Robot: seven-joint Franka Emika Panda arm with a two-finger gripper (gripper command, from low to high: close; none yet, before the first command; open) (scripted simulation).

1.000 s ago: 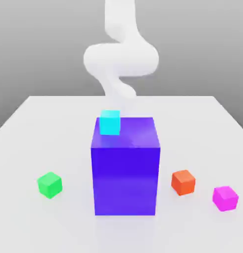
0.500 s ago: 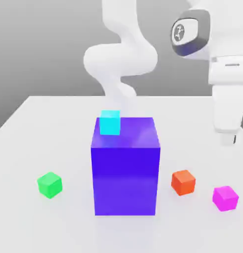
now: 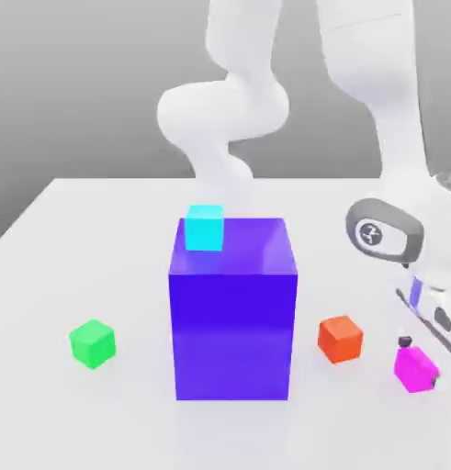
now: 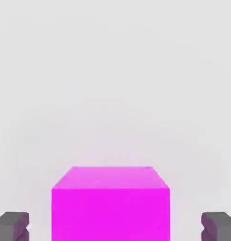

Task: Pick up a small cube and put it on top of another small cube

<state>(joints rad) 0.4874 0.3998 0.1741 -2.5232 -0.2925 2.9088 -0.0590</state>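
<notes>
The exterior view stands in front of the surface (image 3: 100,211) and looks slightly down across it, far enough back to take in the blue block (image 3: 232,312) at centre and the arm (image 3: 224,110) rising behind. The hand view sits on the gripper (image 4: 115,228), facing along its fingers (image 4: 11,227), very near the pink cube (image 4: 110,202). Both views share that pink cube (image 3: 415,365) and the pale surface around it.

We are seeing a white table (image 3: 73,229) bearing a blue-violet block (image 3: 232,330), green cube (image 3: 91,343), orange-red cube (image 3: 340,338) and, seemingly resting, magenta cube (image 3: 414,367).
</notes>
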